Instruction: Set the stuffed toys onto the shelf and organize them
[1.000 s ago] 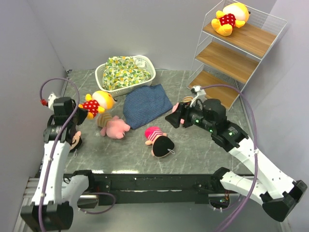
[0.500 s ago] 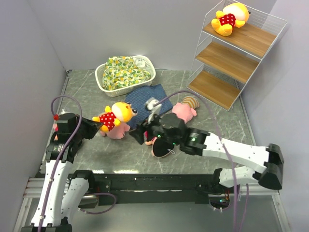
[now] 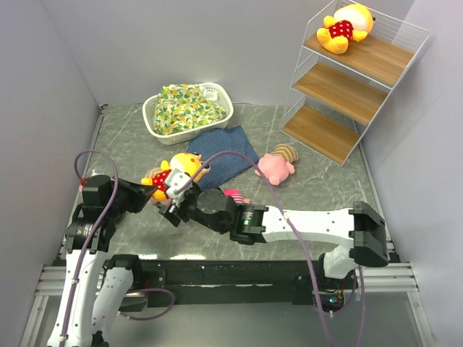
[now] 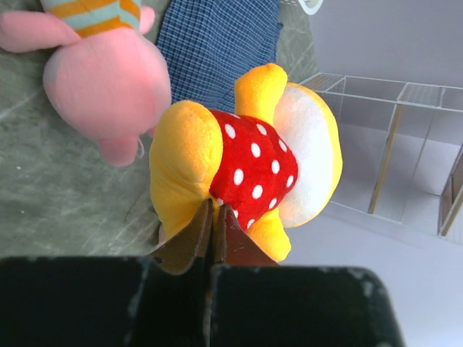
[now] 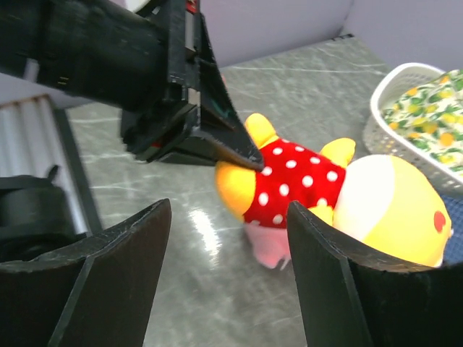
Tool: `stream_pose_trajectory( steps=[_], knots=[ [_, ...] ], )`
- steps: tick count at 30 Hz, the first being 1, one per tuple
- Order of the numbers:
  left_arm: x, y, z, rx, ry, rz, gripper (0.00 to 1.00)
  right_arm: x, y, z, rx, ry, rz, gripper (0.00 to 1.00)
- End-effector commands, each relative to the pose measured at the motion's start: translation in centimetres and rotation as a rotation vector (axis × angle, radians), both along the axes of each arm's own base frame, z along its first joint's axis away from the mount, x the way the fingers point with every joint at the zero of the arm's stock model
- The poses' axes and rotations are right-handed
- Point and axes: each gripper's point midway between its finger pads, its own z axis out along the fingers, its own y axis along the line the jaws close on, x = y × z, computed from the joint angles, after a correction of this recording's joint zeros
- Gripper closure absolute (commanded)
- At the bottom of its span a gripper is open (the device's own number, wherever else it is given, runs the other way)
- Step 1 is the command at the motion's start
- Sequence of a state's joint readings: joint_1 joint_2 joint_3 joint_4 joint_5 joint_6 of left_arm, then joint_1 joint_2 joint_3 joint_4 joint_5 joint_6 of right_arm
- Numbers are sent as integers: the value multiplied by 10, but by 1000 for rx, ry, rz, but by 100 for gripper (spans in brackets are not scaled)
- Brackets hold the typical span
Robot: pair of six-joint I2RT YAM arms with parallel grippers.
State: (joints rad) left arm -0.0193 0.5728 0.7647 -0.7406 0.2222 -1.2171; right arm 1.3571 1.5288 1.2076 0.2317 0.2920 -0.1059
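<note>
Floral cloth (image 3: pixel 184 106) in basket (image 3: pixel 150 116), bear (image 3: pixel 343 27) on shelf (image 3: pixel 376 61) top board; left pincer (image 4: pixel 213 217) tight on second bear (image 4: pixel 253 166), right pincer (image 5: pixel 228 217) spread.

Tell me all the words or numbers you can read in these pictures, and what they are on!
None: no word, number, brand or sign can be read in any view.
The yellow bear pinched by the left gripper has only white dots on its red top.
The floral cloth shows only a leafy pattern with yellow and orange spots.
The blue cloth shows only small checks.
</note>
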Motion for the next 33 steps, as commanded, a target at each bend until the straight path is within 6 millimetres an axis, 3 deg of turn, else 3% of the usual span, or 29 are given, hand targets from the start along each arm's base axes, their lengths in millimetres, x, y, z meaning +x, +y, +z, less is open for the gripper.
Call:
stream_pose_trajectory(
  steps=[1,7,22,25,26,29,30,33],
  knots=[
    [-3,-8,42,-59,-101,-19,99,16,14,22,5,-126,-48,27],
    [-7,-8,60,-73,-137,-13,99,19,26,7,-46,-165,-52,25],
    [-21,-15,74,-145,-164,-24,99,48,40,12,-78,-295,-179,36],
    [-21,-15,77,-150,-172,-26,99,51,43,13,-80,-310,-183,47],
    [-21,-15,77,-151,-173,-27,99,51,44,12,-77,-313,-185,66],
    [-20,-13,82,-137,-190,-18,99,53,40,14,-67,-322,-200,94],
    [-19,-11,82,-118,-197,-12,99,53,38,17,-65,-326,-199,99],
    [-16,-5,90,-73,-236,3,98,56,30,13,-67,-322,-190,100]
  ],
)
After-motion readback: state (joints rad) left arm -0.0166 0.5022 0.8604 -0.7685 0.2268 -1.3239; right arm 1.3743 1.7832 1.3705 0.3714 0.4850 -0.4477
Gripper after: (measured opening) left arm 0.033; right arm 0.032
